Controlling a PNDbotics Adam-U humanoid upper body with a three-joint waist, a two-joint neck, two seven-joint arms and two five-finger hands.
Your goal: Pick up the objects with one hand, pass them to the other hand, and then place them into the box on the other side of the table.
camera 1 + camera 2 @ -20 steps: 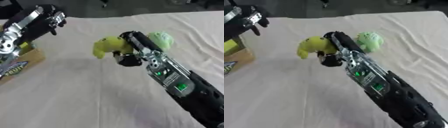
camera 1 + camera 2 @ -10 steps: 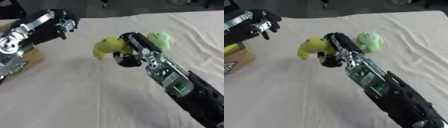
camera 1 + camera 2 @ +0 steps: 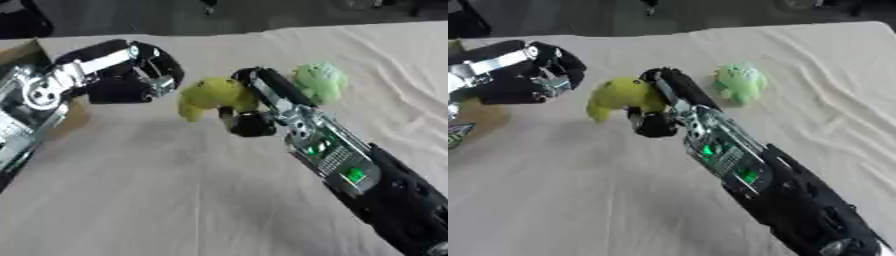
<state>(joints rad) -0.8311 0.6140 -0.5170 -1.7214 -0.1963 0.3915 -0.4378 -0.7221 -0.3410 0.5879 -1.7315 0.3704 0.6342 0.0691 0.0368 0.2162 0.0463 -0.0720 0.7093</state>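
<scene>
My right hand (image 3: pixel 254 102) is shut on a yellow-green plush toy (image 3: pixel 208 96), holding it up over the middle of the cream cloth. Reaching in from the left, my left hand (image 3: pixel 140 75) has its fingers spread open just left of the toy, a small gap apart from it. A pale green plush toy (image 3: pixel 318 81) lies on the cloth behind my right forearm. A cardboard box (image 3: pixel 59 115) stands at the left edge, mostly hidden by my left arm.
The cream cloth (image 3: pixel 157 190) covers the table and is wrinkled toward the right. The table's far edge runs along the top, with dark floor beyond it.
My left hand has swung from above the box rightward toward the yellow-green toy and now sits close beside it. The right hand has stayed put with the toy.
</scene>
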